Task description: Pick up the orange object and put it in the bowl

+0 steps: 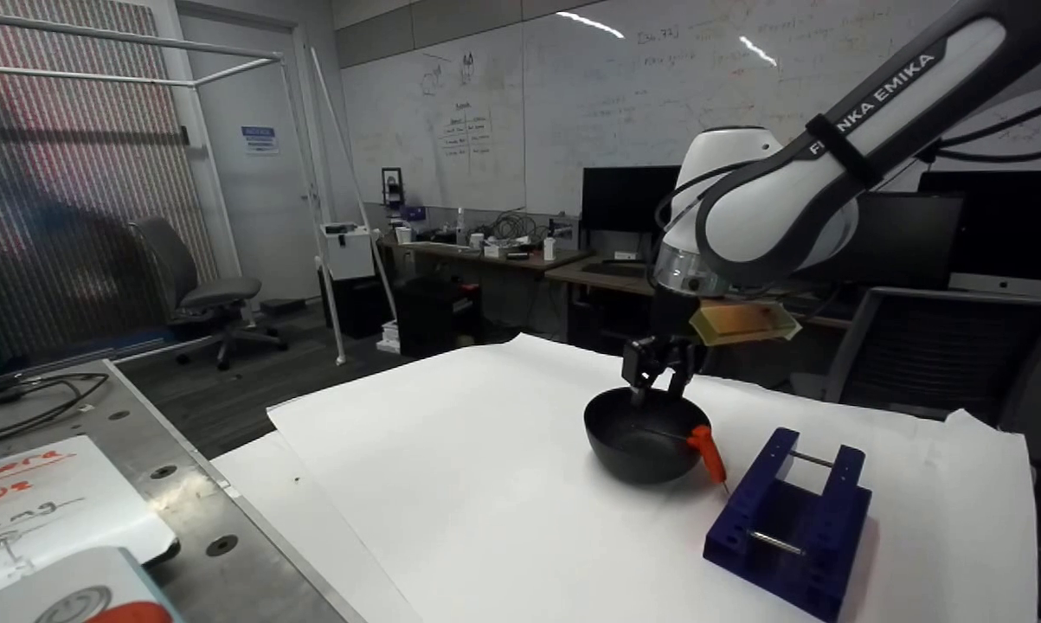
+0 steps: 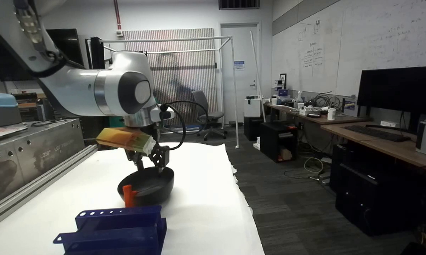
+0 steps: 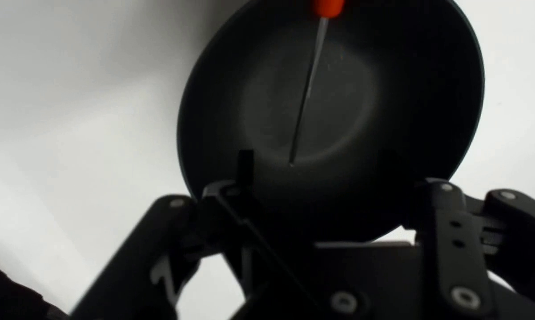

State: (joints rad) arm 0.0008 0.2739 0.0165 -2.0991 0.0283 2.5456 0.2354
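bench (image 1: 485, 484): white-topped | bowl (image 1: 632, 463): on it | end effector (image 2: 151, 168): spread, pinching nothing, at bowl's wrist-view 6 o'clock | orange tool (image 1: 708, 453): 12 o'clock from it, handle over rim, shaft in bowl, long axis roughly 12-to-6 | probably only retreat remains

We record two glare streaks on the board (image 1: 563, 130) in an exterior view, between twelve and two o'clock, and a hot spot on the bench (image 1: 204, 506) at eight. In both exterior views the paper (image 2: 205, 173) is nearly washed out; in an exterior view the floor (image 2: 280, 202) is dim at five. The wrist view shows soft shadow at eleven; we find gripper (image 3: 318, 162) and bowl (image 3: 351, 104) near black, merging.
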